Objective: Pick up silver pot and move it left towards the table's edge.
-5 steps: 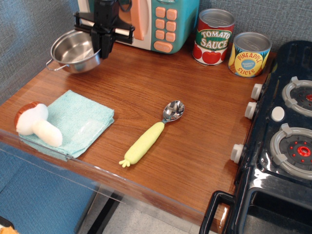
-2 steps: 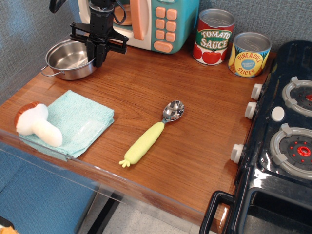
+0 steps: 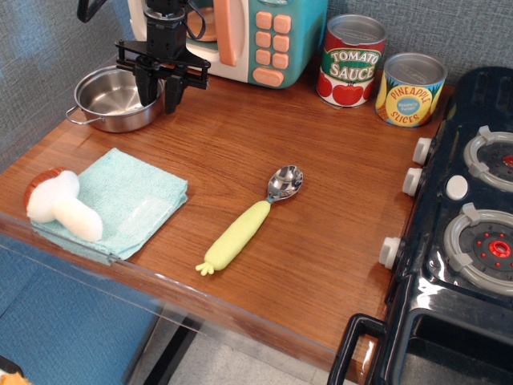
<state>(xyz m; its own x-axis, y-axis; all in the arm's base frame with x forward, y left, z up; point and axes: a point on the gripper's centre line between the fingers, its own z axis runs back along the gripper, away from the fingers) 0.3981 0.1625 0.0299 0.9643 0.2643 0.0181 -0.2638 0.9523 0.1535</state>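
Observation:
The silver pot (image 3: 108, 98) stands upright on the brown table (image 3: 337, 200) at the far left, near the table's left edge. Its thin wire handle sticks out to the left. My gripper (image 3: 158, 95) is open just above the pot's right rim. One finger (image 3: 143, 85) is over the inside of the pot and the other (image 3: 173, 94) is outside it. The pot is not held.
A toy microwave (image 3: 260, 36) stands right behind the gripper. A tomato sauce can (image 3: 351, 60) and a pineapple can (image 3: 409, 88) are at the back. A spoon with a yellow-green handle (image 3: 244, 224), a teal cloth (image 3: 120, 196) with a toy mushroom (image 3: 56, 204), and a black stove (image 3: 465, 241) are nearby.
The pot was held tilted in the air, then came down and to the left onto the table. The gripper has opened and let go of its rim.

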